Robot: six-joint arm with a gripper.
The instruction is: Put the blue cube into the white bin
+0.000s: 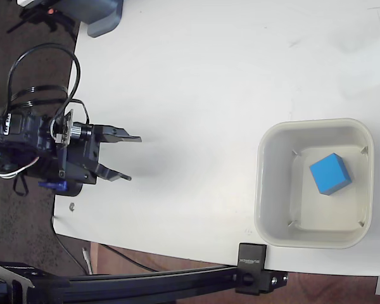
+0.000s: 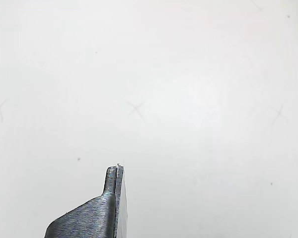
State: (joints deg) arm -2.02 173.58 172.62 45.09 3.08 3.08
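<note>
In the fixed view the blue cube (image 1: 330, 173) lies inside the white bin (image 1: 261, 190), right of the bin's middle, resting on its floor. The bin stands at the right side of the white table. My gripper (image 1: 133, 158) is far to the left of the bin, near the table's left edge. It is open, with nothing between its two dark fingers, which point right toward the bin. The wrist view shows only bare white tabletop and one of my fingers (image 2: 111, 203) at the bottom; the cube and the bin are out of that view.
A grey device (image 1: 104, 16) sits at the table's top left corner. A black clamp (image 1: 252, 273) on a black rail grips the table's lower edge below the bin. Black cables (image 1: 41, 69) loop over the arm, off the table's left edge.
</note>
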